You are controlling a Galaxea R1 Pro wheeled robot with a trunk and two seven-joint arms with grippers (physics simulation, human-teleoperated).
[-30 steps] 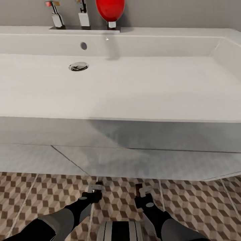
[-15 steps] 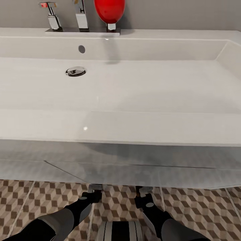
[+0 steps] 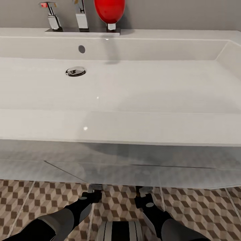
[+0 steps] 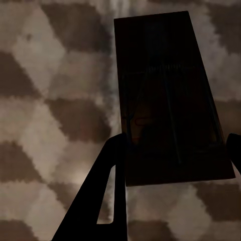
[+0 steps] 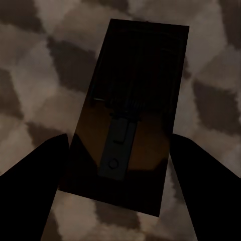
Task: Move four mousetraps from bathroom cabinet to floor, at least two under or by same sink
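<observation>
Placing step, judged: both arms down low at the sink [image 3: 134,127], front edge of basin overhead, each carrying a trap toward the floor [image 3: 201,204].

Left gripper [image 3: 94,188] tucked just under the sink's front edge, fingertips lost beneath it in the head view. From the left wrist: dark trap [image 4: 168,95] between the fingers [image 4: 108,165], one finger against its long edge, the other just showing at the far edge. Clamped on it, by the look. Cube tiles [image 4: 50,100] close behind; contact with them cannot be told.

Right gripper [image 3: 144,191] likewise near the sink edge, just beside the left. From the right wrist: second trap [image 5: 133,110] lying between the two dark fingers [image 5: 35,170], spring and catch plate facing the camera. Narrow strips of tile visible between trap edges and fingers, so grip or release cannot be told.

Head view gives what the wrists lack: drain [image 3: 76,71], taps [image 3: 82,16], red object [image 3: 109,10] at the back, and both arms' position at the sink. Wrist views give the traps, hidden from the head.

Next move, likely: lower until flat on tile, open, draw back without dragging. Risk: snagging the wire.
</observation>
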